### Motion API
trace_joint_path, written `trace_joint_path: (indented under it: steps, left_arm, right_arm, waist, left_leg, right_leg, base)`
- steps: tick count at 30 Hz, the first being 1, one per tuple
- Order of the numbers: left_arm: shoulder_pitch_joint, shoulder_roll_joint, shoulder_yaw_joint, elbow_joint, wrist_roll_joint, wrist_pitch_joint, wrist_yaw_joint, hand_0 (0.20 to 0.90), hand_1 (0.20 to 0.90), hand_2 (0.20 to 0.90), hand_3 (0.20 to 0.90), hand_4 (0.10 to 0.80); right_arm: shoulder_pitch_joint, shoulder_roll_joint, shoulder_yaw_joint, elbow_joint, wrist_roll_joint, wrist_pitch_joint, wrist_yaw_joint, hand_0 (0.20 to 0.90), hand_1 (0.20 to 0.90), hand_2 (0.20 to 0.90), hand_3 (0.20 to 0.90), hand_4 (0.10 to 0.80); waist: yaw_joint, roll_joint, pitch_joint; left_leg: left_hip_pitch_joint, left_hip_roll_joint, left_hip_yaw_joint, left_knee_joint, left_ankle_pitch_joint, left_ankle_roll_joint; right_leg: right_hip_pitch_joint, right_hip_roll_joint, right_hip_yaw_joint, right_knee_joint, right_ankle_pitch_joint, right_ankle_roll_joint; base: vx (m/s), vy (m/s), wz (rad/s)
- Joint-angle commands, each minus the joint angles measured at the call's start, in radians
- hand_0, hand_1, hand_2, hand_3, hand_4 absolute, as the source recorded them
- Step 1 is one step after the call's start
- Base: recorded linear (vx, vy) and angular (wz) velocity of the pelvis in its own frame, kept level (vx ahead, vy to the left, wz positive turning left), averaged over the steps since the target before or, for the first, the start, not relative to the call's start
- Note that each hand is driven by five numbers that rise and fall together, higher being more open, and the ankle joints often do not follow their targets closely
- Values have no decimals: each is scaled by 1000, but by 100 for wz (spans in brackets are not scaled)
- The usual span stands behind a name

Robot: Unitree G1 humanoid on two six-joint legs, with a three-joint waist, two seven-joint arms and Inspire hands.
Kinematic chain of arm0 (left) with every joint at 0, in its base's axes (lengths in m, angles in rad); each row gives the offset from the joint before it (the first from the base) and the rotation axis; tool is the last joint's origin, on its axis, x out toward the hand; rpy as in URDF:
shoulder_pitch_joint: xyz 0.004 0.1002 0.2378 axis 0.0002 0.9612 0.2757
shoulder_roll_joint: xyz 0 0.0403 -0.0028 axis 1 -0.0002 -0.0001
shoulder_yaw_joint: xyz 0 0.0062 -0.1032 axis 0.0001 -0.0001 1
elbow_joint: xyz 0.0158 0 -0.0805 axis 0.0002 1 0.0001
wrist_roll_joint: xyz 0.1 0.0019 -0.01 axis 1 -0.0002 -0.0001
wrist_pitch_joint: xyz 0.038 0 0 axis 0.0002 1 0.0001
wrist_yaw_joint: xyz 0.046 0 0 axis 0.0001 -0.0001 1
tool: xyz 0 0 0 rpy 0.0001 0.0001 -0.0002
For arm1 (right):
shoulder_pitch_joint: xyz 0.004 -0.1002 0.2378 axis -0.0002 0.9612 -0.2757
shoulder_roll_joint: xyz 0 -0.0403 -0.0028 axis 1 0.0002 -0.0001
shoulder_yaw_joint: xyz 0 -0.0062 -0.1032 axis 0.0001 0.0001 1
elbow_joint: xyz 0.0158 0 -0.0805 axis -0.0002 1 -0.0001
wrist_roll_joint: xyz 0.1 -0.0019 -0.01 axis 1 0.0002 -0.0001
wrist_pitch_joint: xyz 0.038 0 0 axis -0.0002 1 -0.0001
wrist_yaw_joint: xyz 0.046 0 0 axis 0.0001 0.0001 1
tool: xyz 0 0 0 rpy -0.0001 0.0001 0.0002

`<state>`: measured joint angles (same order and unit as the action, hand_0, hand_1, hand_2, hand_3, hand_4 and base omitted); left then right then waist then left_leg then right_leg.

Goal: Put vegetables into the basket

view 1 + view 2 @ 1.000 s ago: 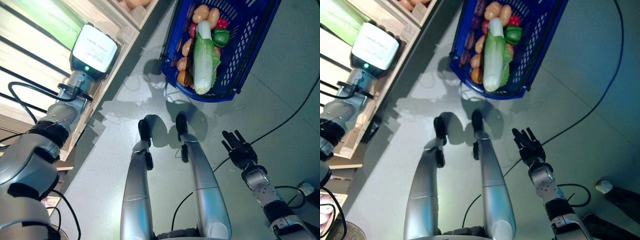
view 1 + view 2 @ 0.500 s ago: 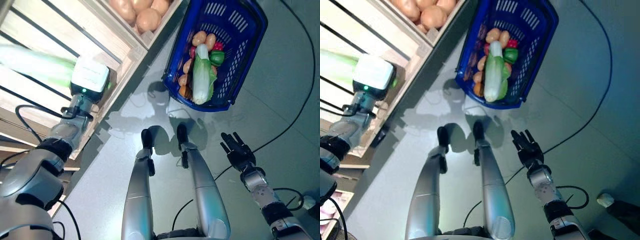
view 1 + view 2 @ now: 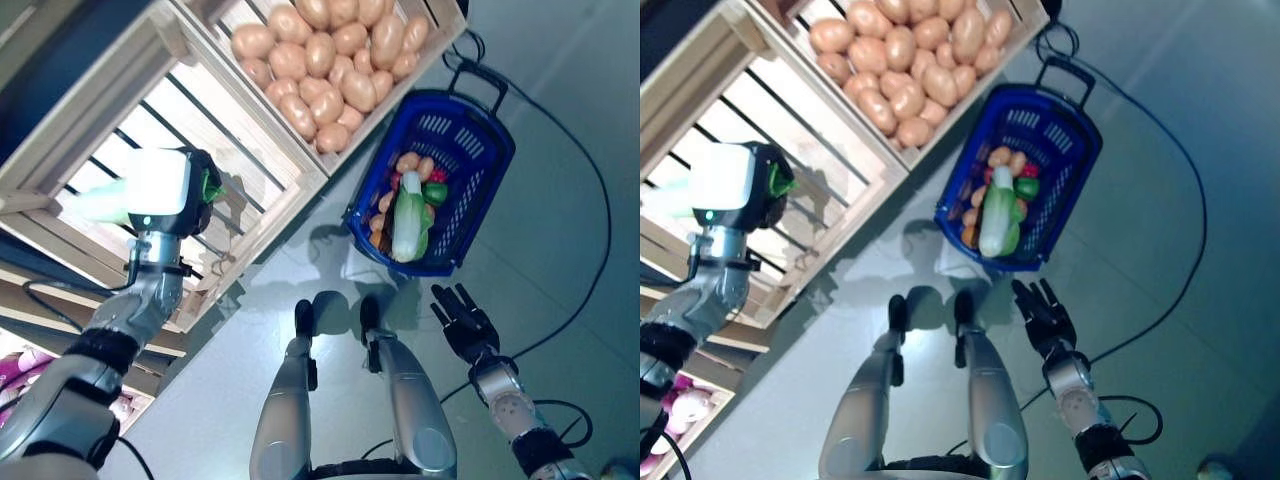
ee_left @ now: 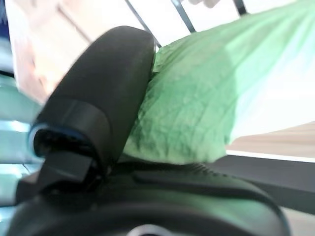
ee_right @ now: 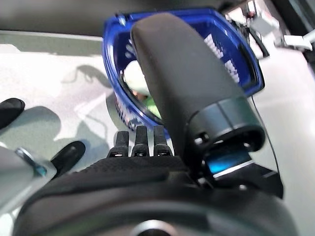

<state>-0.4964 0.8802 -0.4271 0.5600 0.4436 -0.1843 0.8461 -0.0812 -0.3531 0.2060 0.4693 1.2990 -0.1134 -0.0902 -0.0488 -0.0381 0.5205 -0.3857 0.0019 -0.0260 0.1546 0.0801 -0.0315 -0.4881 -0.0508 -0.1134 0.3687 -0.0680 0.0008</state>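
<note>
Left wrist view: left hand [image 4: 98, 113] is gripping a cabbage [image 4: 206, 103] at the shelf [image 3: 230, 140] (for the basket [image 3: 470, 200]); right hand [image 3: 462, 325] is hanging open, empty.

A blue basket [image 3: 478, 150] sits right of centre, holding a cabbage [image 3: 408, 218], potatoes and peppers. A wooden crate [image 3: 285, 165] of potatoes [image 3: 335, 60] fills the upper centre. The right hand [image 3: 463, 325], fingers straight, hangs at lower right.

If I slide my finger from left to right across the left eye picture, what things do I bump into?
Left robot hand on a green leafy vegetable → wooden crate of potatoes → blue basket holding a cabbage. The right robot hand sits lower, below the basket.
</note>
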Motion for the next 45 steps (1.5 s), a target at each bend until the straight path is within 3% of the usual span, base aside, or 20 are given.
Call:
trace_joint_path:
  steps: [1, 2, 4, 8, 12, 15, 16, 23, 26, 35, 38, 45]
  left_arm:
    - [64, -50, 194, -127, -121, -155, 108, 300, 300, 300, 300, 400]
    - [138, -107, 264, -213, -157, -219, 64, 300, 300, 300, 300, 400]
    - [202, -169, 314, -310, -172, -255, 3, 300, 300, 300, 300, 400]
    - [279, -265, 363, -461, -339, -333, -177, 300, 300, 300, 300, 400]
    - [335, -380, 390, -563, -665, -394, -435, 300, 300, 300, 300, 400]
    - [352, -418, 384, -597, -770, -391, -530, 300, 300, 300, 300, 400]
    - [364, -447, 377, -619, -899, -381, -613, 300, 300, 300, 300, 400]
    - [414, -558, 359, -672, -1313, -329, -805, 300, 300, 300, 300, 400]
    - [437, -581, 360, -698, -1424, -293, -887, 300, 300, 300, 300, 400]
    - [455, -612, 363, -728, -1616, -158, -957, 300, 300, 300, 300, 400]
    - [458, -603, 362, -717, -1609, -115, -938, 300, 300, 300, 300, 400]
    - [453, -556, 345, -705, -1494, -60, -876, 300, 300, 300, 300, 400]
  right_arm:
    - [106, -14, -75, -88, -79, -75, -5, 900, 900, 900, 900, 800]
    - [124, 1, -89, -96, -99, -69, -11, 900, 900, 900, 900, 800]
    - [138, 20, -101, -97, -114, -69, -11, 900, 900, 900, 900, 800]
    - [155, 50, -119, -91, -173, -71, -12, 900, 900, 900, 900, 800]
    - [169, 79, -147, -83, -227, -78, -7, 900, 900, 900, 900, 800]
    - [174, 88, -152, -84, -241, -80, -9, 900, 900, 900, 900, 800]
    - [177, 97, -155, -83, -260, -84, -12, 900, 900, 900, 900, 800]
    - [209, 114, -136, -176, -462, -89, 12, 900, 900, 900, 900, 800]
    - [223, 90, -128, -240, -553, -100, 33, 900, 900, 900, 900, 800]
    - [229, -7, -117, -413, -714, -73, 189, 900, 900, 900, 900, 800]
    - [218, -71, -118, -467, -801, -46, 269, 900, 900, 900, 900, 800]
    - [160, -240, -137, -603, -803, 10, 333, 900, 900, 900, 900, 800]
  waist:
    - [21, 30, -91]
    - [35, 28, -116]
    - [49, 27, -142]
    - [73, 25, -193]
    - [93, 23, -257]
    - [98, 20, -280]
    - [102, 19, -307]
    - [100, 10, -366]
    - [100, 0, -379]
    - [91, -19, -405]
    - [92, -26, -415]
    - [103, -42, -431]
  left_leg:
    - [-11, -55, 10, 39, -17, 24]
    - [25, -58, -11, 8, -14, 25]
    - [55, -59, -30, -14, -9, 26]
    - [134, -61, -61, -101, 12, 24]
    - [218, -55, -84, -181, 29, 21]
    - [239, -49, -84, -198, 32, 19]
    - [259, -41, -81, -215, 35, 17]
    - [307, -27, -78, -225, 26, 22]
    - [323, -23, -77, -225, 17, 25]
    - [359, -16, -69, -240, 0, 30]
    - [365, -14, -68, -242, -5, 30]
    - [370, -10, -71, -242, -12, 27]
  right_leg:
    - [155, -39, -36, -164, 58, 23]
    - [195, -39, -38, -193, 62, 26]
    - [230, -36, -44, -217, 68, 26]
    - [313, -31, -53, -291, 90, 33]
    - [400, -25, -71, -371, 115, 42]
    - [423, -26, -81, -396, 126, 44]
    - [442, -28, -89, -414, 135, 48]
    - [483, -28, -94, -433, 142, 49]
    - [495, -28, -95, -440, 146, 53]
    - [509, -27, -81, -448, 149, 63]
    - [516, -28, -77, -456, 151, 68]
    - [518, -31, -74, -456, 154, 78]
  base:
    - [6, -97, 11]
    - [16, -94, 14]
    - [36, -99, 25]
    - [61, -73, 19]
    - [93, -47, 14]
    - [91, -31, 7]
    - [88, -16, 13]
    - [115, -19, 12]
    - [103, -39, 7]
    - [61, -13, -1]
    - [38, -2, -2]
    - [5, -1, 0]
